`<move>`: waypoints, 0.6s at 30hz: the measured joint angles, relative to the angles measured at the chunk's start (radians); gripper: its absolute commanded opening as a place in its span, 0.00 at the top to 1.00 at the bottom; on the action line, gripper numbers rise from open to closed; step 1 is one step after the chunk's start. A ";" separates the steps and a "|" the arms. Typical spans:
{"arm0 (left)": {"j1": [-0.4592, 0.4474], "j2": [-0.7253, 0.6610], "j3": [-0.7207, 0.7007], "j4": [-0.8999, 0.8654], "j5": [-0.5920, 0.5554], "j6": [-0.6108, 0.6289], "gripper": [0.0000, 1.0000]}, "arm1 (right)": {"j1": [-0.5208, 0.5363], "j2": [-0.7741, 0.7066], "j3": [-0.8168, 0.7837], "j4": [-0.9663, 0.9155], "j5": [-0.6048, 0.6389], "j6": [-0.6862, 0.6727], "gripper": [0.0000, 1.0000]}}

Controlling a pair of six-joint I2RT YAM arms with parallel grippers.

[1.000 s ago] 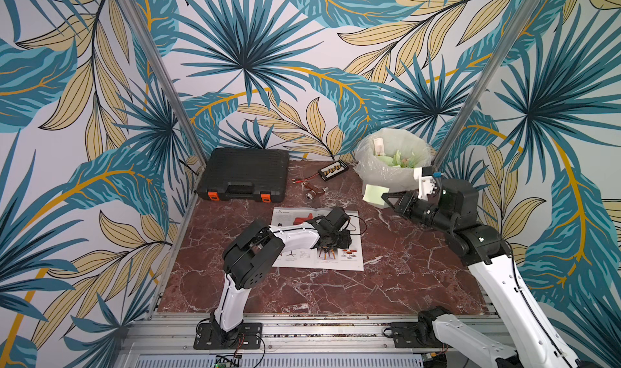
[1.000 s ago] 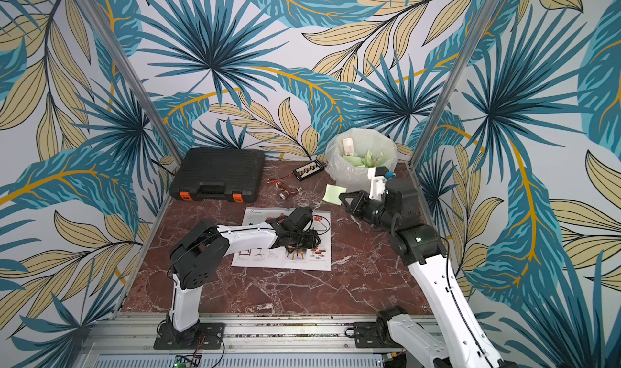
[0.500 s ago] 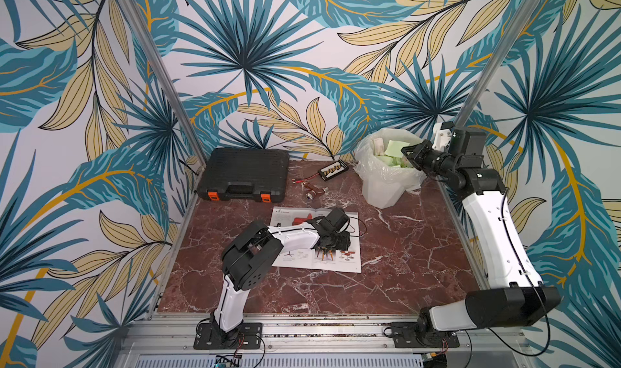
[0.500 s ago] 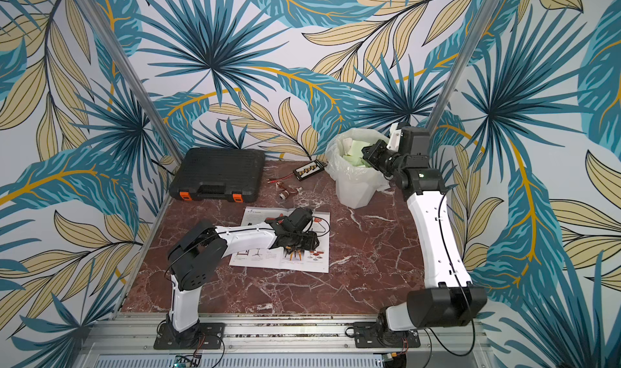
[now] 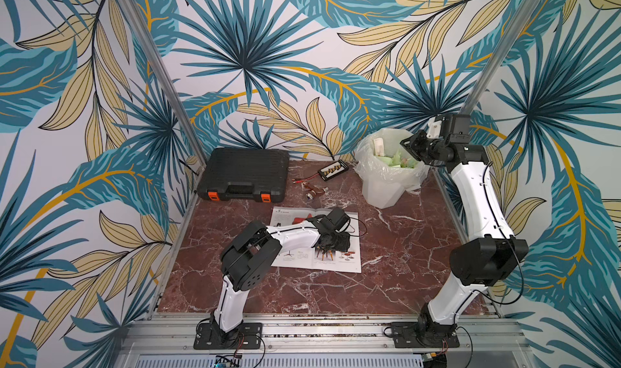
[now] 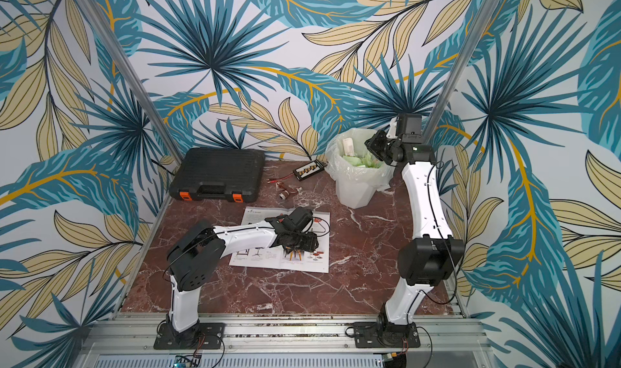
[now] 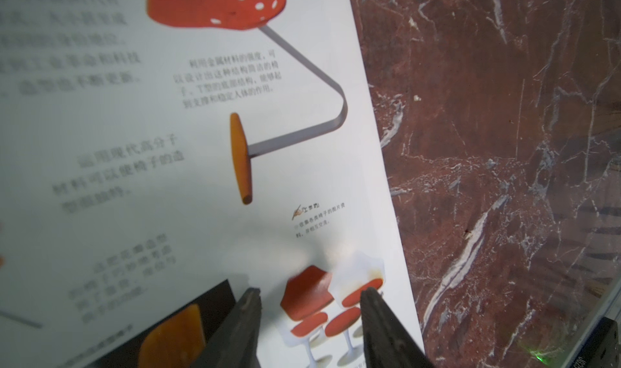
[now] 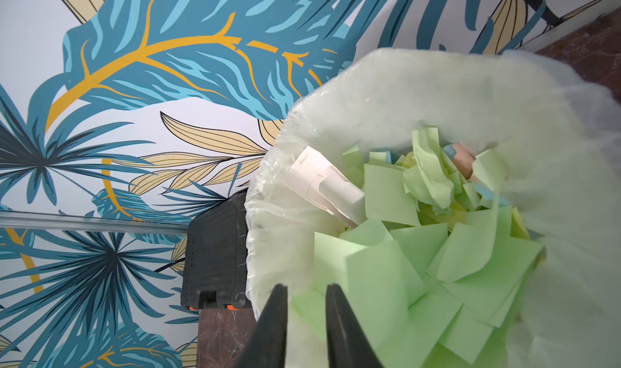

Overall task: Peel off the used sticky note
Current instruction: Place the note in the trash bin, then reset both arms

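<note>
Right gripper (image 8: 305, 287): jaws slightly parted, nothing seen held, over bag-lined white bin (image 8: 420, 80) of green paper notes (image 8: 389, 198). Possible hazard: adhesive clinging to jaw.

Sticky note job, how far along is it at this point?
Done: no sticky note shows on the magazine page, and green notes lie piled in the bin. In hand: the right tool hangs over the bin, jaws slightly apart, nothing clearly pinched; the left tool is open over the page. Left: probably only pulling both arms back, unless a note hides beneath that tool.
</note>
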 measured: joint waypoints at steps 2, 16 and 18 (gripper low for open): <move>0.000 -0.013 0.000 -0.012 0.000 0.004 0.38 | -0.002 0.013 0.019 -0.029 0.008 -0.013 0.62; 0.000 -0.151 0.016 -0.035 -0.004 0.032 0.19 | -0.008 -0.010 0.103 -0.142 0.031 -0.071 0.56; 0.000 -0.168 0.016 -0.040 -0.012 0.036 0.18 | -0.008 -0.030 0.100 -0.144 0.026 -0.074 0.56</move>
